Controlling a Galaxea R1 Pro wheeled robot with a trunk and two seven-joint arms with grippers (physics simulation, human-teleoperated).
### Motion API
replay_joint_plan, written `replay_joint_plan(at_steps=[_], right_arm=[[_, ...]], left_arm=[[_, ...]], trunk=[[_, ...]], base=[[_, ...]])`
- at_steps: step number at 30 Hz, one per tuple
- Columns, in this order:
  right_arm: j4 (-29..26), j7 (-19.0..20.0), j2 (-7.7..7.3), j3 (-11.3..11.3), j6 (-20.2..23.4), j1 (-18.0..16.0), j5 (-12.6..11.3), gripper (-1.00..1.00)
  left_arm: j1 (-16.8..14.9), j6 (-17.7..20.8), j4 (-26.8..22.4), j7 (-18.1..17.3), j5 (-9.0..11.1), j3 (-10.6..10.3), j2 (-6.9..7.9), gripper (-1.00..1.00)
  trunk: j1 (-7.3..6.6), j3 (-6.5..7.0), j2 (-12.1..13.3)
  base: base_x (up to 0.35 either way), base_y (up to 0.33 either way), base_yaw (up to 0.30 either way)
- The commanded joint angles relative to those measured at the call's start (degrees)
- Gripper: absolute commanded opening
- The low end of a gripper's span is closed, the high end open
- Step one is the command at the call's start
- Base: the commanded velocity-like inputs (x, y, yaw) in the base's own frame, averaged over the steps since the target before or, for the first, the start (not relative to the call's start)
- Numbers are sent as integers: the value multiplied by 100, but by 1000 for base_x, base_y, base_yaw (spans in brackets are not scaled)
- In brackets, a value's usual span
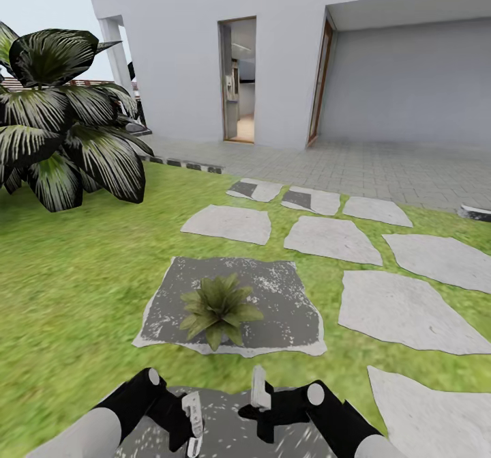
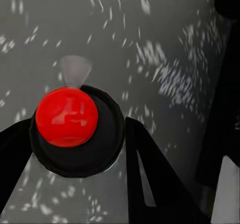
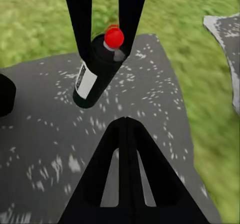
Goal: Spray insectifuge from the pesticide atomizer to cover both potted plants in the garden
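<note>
**Item 1, left pincer** (image 3: 104,47). Mine. Clenched on the pesticide atomizer: in the right wrist view its two dark fingers (image 3: 81,28) stand on either side of the bottle's upper part, in contact with it.

**Item 2, pesticide atomizer** (image 3: 95,76). A dark bottle with a white label strip and a round red top. It is held clear of the ground and tilted over a dark grey speckled stepping stone (image 3: 60,134). My left wrist view looks down on the red top, which sits in its dark cap between my fingers. A faint pale cone shows just beyond the cap; I cannot tell whether it is spray.

**Item 3, right pincer** (image 1: 259,395). Mine. The fingers are pressed together with nothing between them. It is near the left pincer and apart from the bottle.

**Item 4, potted plant** (image 1: 218,308). A low rosette of pointed green leaves on the next dark stone ahead of me. The leaves hide the pot. It is well apart from the bottle, and I see no visible coating on it.

**Item 5, surroundings.** Lawn (image 1: 82,274), pale stepping stones (image 1: 402,308), a big striped-leaf shrub (image 1: 61,130) and a house with an open doorway (image 1: 239,79).

**Status.** Pick-up: done, by my judgement. Still to do: carry the nozzle close to this plant, cover it fully, then find and cover the second plant.
</note>
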Motion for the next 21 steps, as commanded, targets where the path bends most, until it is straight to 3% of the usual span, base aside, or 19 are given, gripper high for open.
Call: replay_joint_plan(at_steps=[1,4,6,9,16,21], right_arm=[[-3,4,7,-5,-27,-2,48,-100],[-1,6,13,-5,-33,-2,47,-100],[-1,4,13,-5,-35,-2,44,-100],[2,2,13,-5,-36,-2,39,-100],[8,2,13,-5,-36,-2,39,-100],[8,2,13,-5,-36,-2,39,-100]], left_arm=[[0,-6,-11,-12,-5,-62,-36,-100],[32,-48,-11,-20,-34,-415,-137,-100],[38,-148,-11,-18,-30,-483,-168,-100],[31,-358,-15,-17,6,-511,-213,-100],[27,-398,-13,-12,41,-469,-321,-100],[35,-548,-8,-12,247,-464,-385,-100]], trunk=[[-1,-5,-2],[-1,-5,-2],[-1,-5,-2],[-1,-5,-2],[-1,-5,-2],[-1,-5,-2]], base=[[0,0,0],[0,0,0],[0,0,0],[0,0,0],[0,0,0],[0,0,0]])
